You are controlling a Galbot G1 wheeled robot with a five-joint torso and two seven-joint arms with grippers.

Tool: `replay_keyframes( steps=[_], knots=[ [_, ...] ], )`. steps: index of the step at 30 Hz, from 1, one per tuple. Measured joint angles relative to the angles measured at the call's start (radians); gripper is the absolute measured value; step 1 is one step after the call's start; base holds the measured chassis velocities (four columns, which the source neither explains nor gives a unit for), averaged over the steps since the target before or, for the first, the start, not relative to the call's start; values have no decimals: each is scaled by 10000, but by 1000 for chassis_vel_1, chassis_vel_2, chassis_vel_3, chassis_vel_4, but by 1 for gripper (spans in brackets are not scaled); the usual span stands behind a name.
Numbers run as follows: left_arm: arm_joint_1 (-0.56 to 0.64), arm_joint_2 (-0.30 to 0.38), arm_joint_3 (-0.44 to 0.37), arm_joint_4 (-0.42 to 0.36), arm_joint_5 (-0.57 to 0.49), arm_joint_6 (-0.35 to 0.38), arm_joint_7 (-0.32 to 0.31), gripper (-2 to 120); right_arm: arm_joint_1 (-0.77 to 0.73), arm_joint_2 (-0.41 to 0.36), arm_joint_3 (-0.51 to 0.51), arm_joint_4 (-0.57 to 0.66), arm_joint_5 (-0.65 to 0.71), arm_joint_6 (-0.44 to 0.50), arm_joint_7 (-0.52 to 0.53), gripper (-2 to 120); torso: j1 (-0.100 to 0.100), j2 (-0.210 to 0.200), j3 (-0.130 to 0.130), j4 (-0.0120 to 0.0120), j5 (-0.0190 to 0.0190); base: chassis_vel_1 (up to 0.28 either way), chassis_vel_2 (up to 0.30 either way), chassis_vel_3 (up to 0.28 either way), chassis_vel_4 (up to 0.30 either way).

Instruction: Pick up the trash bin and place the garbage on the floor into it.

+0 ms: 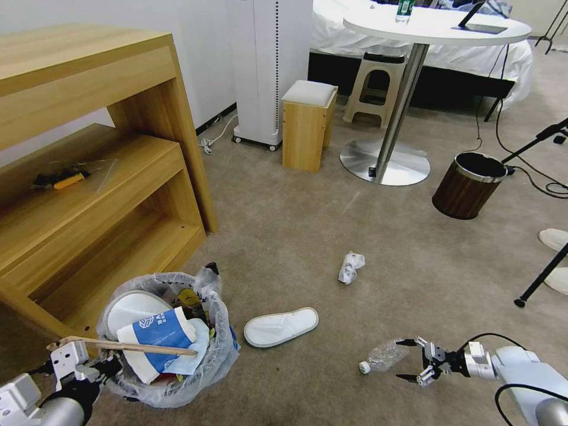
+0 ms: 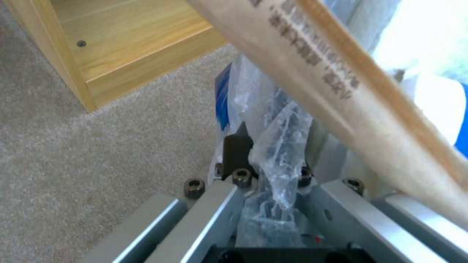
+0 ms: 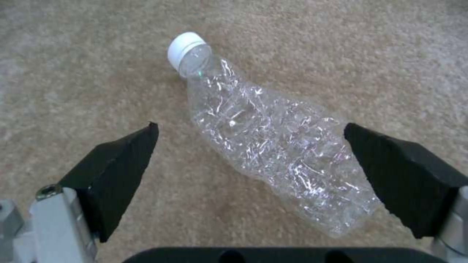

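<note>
Your trash bin sits on the beige floor at the lower left, just beside the foot of the wooden shelf. Its crinkly bag holds a white slipper, a blue-and-white paper cup and a wooden stick lying across the top. Your left gripper is at the bin's near rim, its fingers pressed together on the bag's edge. To the right, a second slipper lies flat on the floor, with a white wad beyond it. Nearer you, the crushed clear bottle lies between the spread fingers of your right gripper, cap pointing away, neither finger touching it
</note>
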Motion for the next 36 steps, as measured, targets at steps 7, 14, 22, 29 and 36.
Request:
replay_keyframes(
  steps=[7,14,22,29,36],
  knots=[
    [-66,33,44,77,-18,-8,-1,0,116,33,-84,-140,-90,-2,426,98,0,0,0,-1,0,0,0,0,0],
    [-93,102,39,98,-97,-15,-8,0,307,138,-252,-317,-183,-3,850,98,0,0,0,-1,0,0,0,0,0],
    [-124,100,90,121,-98,-24,-10,0,395,155,-320,-433,-360,-3,1016,96,0,0,0,-1,0,0,0,0,0],
    [-128,94,107,70,-100,-27,-14,0,369,191,-319,-419,-381,-3,1007,92,0,0,0,0,0,0,0,0,0],
    [-117,95,92,21,-105,-32,-30,0,197,178,-312,-191,-288,-2,770,89,0,0,0,-1,2,0,0,0,0]
  ],
)
